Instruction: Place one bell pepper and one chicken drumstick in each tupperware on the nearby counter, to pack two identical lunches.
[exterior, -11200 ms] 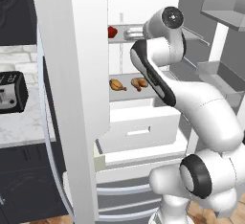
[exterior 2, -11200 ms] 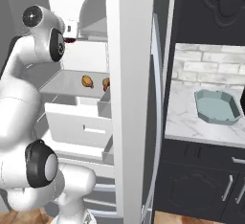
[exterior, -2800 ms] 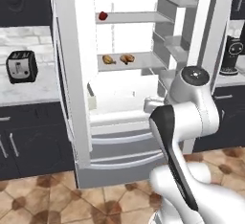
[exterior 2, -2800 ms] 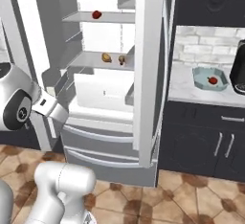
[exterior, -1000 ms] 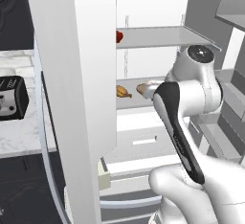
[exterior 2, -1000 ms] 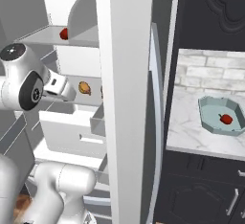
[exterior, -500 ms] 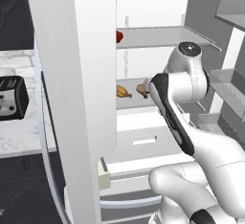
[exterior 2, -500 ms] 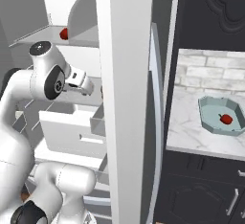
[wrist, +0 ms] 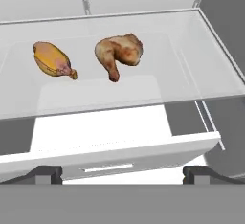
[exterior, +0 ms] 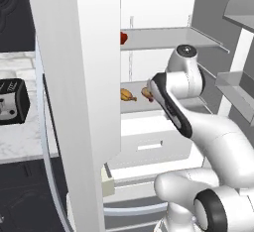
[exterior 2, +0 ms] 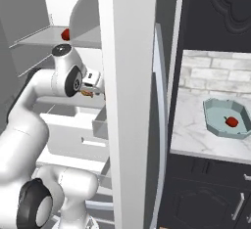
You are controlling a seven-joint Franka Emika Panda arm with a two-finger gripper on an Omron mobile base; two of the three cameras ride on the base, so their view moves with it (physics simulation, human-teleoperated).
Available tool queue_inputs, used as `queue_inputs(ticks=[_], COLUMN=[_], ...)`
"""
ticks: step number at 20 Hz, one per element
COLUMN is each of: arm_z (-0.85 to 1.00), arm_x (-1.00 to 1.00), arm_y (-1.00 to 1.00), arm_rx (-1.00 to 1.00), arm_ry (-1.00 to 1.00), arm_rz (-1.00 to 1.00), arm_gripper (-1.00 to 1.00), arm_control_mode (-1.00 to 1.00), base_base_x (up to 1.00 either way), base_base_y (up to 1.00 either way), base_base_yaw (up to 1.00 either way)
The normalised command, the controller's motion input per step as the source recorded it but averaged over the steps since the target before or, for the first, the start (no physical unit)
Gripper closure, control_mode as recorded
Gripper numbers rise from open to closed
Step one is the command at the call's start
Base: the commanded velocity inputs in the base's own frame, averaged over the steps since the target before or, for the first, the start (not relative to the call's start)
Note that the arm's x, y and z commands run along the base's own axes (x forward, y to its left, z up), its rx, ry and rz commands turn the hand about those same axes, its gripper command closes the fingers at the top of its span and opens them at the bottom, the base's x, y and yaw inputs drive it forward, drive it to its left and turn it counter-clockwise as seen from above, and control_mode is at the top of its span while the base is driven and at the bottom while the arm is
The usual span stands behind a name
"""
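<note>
Two golden-brown chicken drumsticks lie on the fridge's glass shelf, one at the left (wrist: 52,59) and one in the middle (wrist: 118,53). My gripper (wrist: 122,174) is open, empty, and hovers in front of and above them. From the base they appear as drumsticks (exterior: 127,95) beside my hand. One red bell pepper (exterior: 123,38) sits on the upper shelf. Another bell pepper (exterior 2: 231,122) lies in the teal octagonal tupperware (exterior 2: 215,125) on the marble counter (exterior 2: 193,132).
The open fridge door (exterior 2: 130,101) stands between my arm and the counter. A white drawer (wrist: 119,146) juts out under the glass shelf. A black toaster (exterior: 11,107) stands on the left counter. Door shelves (exterior: 233,85) hang at the right.
Over the last second my arm has swung forward and the hand has closed in on the drumstick shelf. The jaws stayed open. Compared with the oldest frames, the teal tupperware now holds a pepper.
</note>
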Motion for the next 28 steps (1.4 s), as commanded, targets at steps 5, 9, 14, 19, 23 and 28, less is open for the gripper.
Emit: queue_inputs(ticks=[5,9,14,19,23,28], arm_z=[-0.53,-0.38,-0.43,-0.35,-0.32,-0.31], arm_x=[0.58,0.78,0.72,0.8,0.69,0.62], arm_y=[0.0,0.03,0.01,0.0,0.0,0.0], arm_rx=[0.0,-0.01,0.0,-0.01,-0.04,-0.02], arm_ry=[0.0,0.0,0.0,0.0,0.0,0.0], arm_rz=[0.0,0.0,0.0,0.0,0.0,0.0], arm_gripper=[-1.0,-1.0,-1.0,-1.0,-1.0,-1.0], arm_control_mode=[-1.0,-1.0,-1.0,-1.0,-1.0,-1.0], base_base_x=[0.0,0.0,0.0,0.0,0.0,0.0], base_base_y=[0.0,0.0,0.0,0.0,0.0,0.0], base_base_yaw=[0.0,0.0,0.0,0.0,0.0,0.0])
